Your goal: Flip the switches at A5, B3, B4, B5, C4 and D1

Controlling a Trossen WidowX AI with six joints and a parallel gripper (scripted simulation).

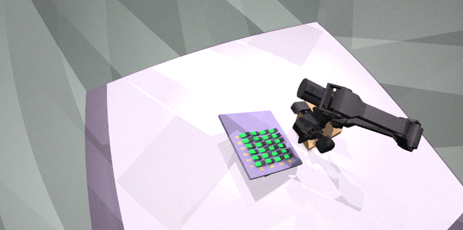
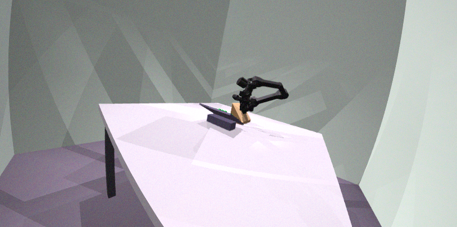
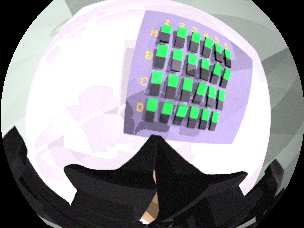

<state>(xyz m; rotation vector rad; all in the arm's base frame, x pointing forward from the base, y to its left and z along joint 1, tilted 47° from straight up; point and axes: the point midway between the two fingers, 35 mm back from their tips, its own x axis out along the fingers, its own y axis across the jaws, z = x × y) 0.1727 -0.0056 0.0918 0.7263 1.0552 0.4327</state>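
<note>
Pale table [image 1: 181, 105], tilted switch panel [image 1: 249, 121], tan wedge [image 2: 238, 113]

High overhead, distant side, close wrist.

A pale lilac table [image 1: 200, 76] carries everything, its top streaked with bright patches and soft angular shadows. In the exterior view one dark leg [image 2: 109, 164] stands under its far left corner. A tan wedge-shaped block [image 2: 240, 114] sits on the table, its sloped face catching the light. Behind, grey-green walls [image 1: 96, 17] rise in flat angled facets, and the floor [image 2: 48, 180] below is dull purple.
</note>
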